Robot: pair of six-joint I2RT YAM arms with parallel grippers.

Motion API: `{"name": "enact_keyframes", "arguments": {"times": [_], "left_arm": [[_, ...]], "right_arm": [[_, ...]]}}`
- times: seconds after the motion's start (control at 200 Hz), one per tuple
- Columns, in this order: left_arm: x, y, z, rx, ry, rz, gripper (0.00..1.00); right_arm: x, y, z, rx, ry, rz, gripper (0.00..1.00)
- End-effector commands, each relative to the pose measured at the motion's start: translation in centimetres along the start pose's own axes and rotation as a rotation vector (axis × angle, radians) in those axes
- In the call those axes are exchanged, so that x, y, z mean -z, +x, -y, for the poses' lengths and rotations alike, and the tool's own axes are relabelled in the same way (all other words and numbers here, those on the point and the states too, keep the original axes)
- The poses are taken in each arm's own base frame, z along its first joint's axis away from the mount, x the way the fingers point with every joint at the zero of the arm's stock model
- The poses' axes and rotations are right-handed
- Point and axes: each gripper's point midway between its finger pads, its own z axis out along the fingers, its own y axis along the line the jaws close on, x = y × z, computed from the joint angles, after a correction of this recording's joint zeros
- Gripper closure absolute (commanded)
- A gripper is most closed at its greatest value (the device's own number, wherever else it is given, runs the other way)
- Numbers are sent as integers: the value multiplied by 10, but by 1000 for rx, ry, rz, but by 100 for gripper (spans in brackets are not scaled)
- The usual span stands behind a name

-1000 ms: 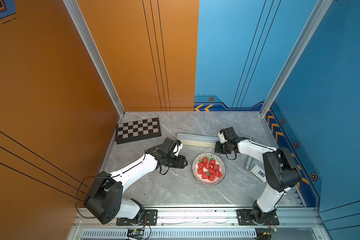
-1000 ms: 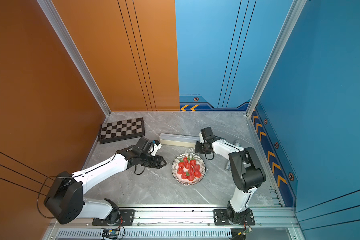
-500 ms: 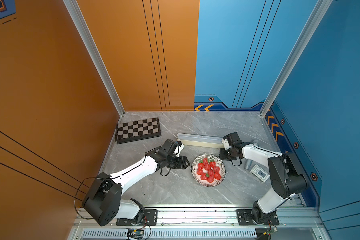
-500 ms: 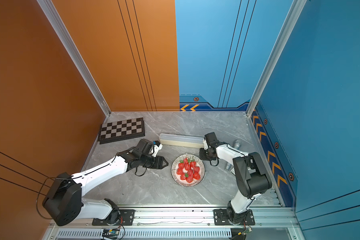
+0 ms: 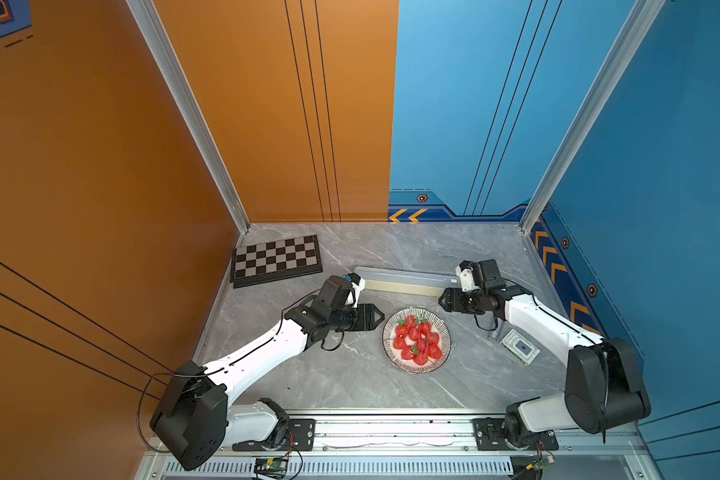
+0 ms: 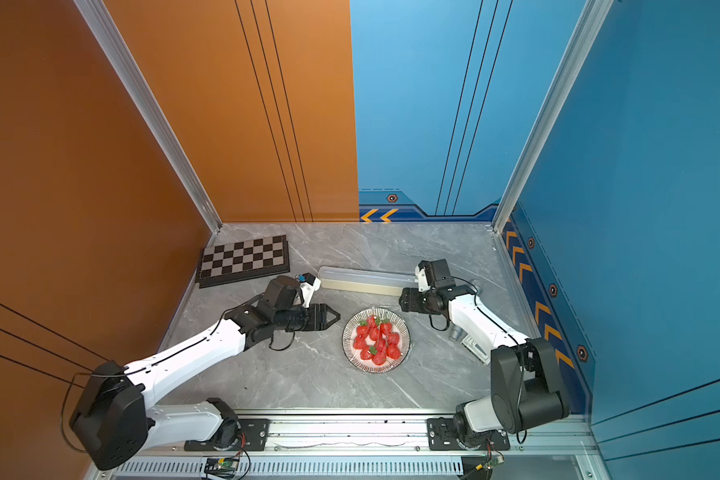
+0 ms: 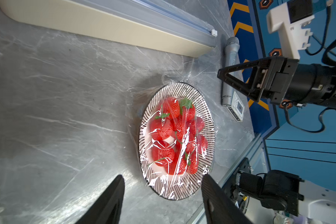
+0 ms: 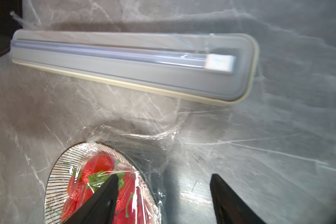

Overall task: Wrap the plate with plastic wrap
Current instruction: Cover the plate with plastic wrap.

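The plate (image 5: 388,345) (image 6: 347,345) with black-striped rim holds red strawberries at mid-table. Glossy plastic wrap (image 7: 175,135) lies crinkled over the fruit and rim, and a loose bunch of it (image 8: 144,133) rests on the table at the plate's far edge. The cream dispenser box (image 5: 404,282) (image 8: 132,64) lies behind the plate. My left gripper (image 5: 380,318) (image 7: 162,176) stands open, just left of the plate, with nothing between its fingers. My right gripper (image 5: 441,300) (image 8: 163,175) is open too, over the plate's far right edge, holding nothing.
A chequered board (image 5: 276,259) lies at the back left near the orange wall. A grey cylinder (image 7: 230,64) and a small flat box (image 5: 519,347) sit right of the plate, under my right arm. Walls close in the table on three sides.
My right gripper has gone from shut to open near the plate's far edge, and its arm has swung outward. The left gripper widened slightly and rose a little.
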Motion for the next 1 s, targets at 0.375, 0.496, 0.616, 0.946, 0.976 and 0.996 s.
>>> {"name": "enact_keyframes", "arguments": {"times": [0.375,0.496,0.616,0.946,0.976,0.996], "left_arm": [[-66,44,3,262,91,-114,17],[-78,46,6,286,103,-128,16],[-86,39,12,278,126,-121,17],[-116,-5,31,231,194,-122,21],[-119,-9,30,232,194,-121,21],[-121,-11,28,230,193,-118,21]], "right_arm": [[-67,-2,-36,-14,-125,-92,14],[-60,19,-30,-79,-141,-132,13],[-48,38,-30,-121,-165,-153,14],[-33,63,-47,-268,-286,-139,14],[-32,62,-48,-274,-289,-129,15],[-31,62,-48,-277,-290,-122,14]]}}
